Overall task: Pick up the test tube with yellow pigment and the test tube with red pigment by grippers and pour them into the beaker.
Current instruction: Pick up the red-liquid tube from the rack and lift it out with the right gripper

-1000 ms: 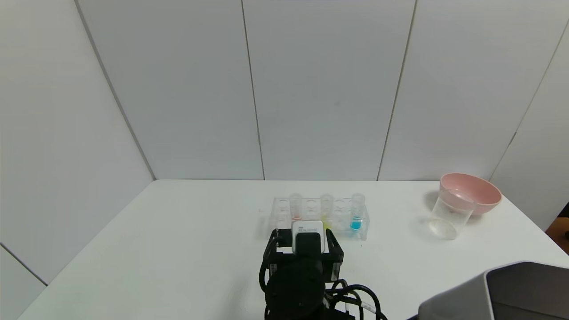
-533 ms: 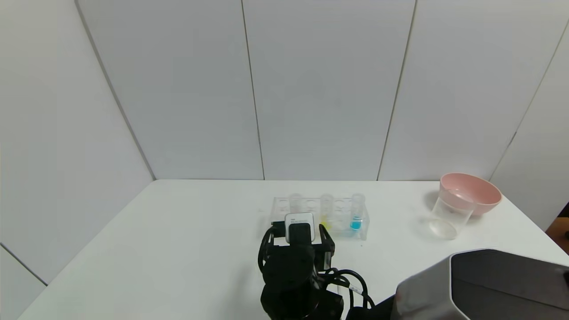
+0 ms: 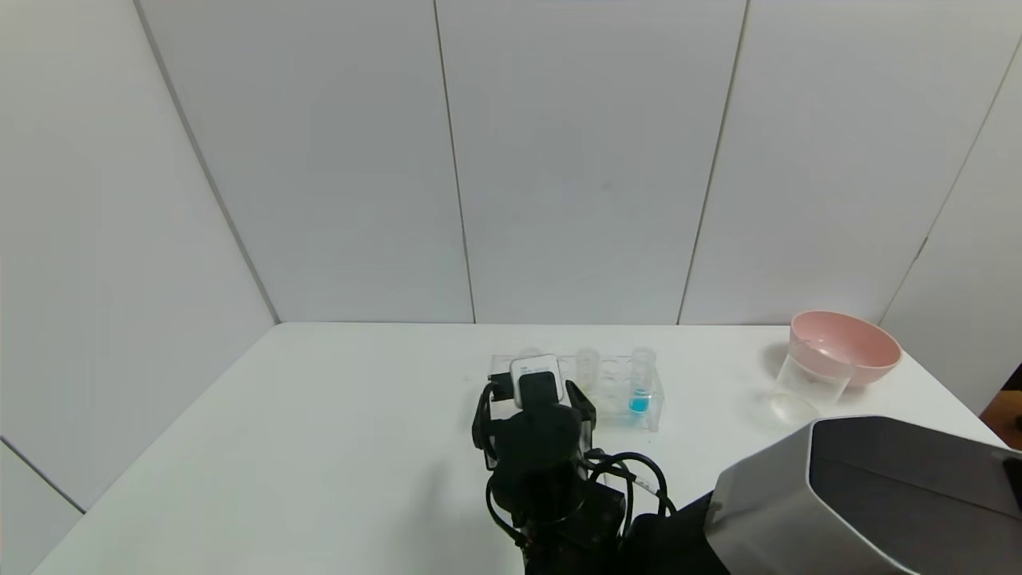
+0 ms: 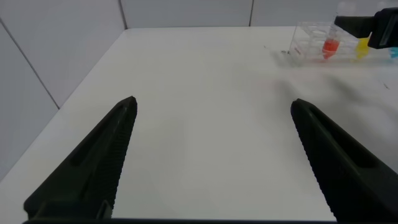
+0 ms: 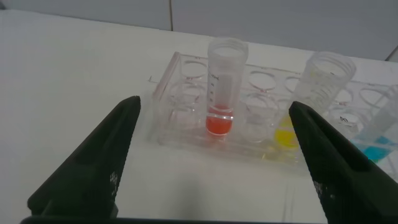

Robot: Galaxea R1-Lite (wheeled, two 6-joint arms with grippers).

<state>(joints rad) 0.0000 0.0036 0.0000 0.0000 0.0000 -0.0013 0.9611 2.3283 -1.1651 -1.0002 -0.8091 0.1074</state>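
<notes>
The test tube with red pigment [image 5: 221, 87] stands upright in a clear rack [image 5: 176, 102]. The test tube with yellow pigment [image 5: 323, 81] stands two holes over. My right gripper [image 5: 214, 106] is open, its fingers on either side of the red tube, just short of the rack. In the head view the right wrist [image 3: 536, 391] covers the red tube; the yellow tube [image 3: 588, 363] shows beside it. The beaker [image 3: 806, 382] stands far right. My left gripper [image 4: 211, 106] is open and empty over bare table, far from the rack [image 4: 311, 46].
A tube with blue liquid [image 3: 640, 375] stands at the rack's right end. A pink bowl [image 3: 850, 343] sits behind the beaker at the back right corner. White walls close the table's back and sides.
My right arm has moved forward to the rack; its wrist now hides the red tube in the head view. The tubes and beaker have not moved.
</notes>
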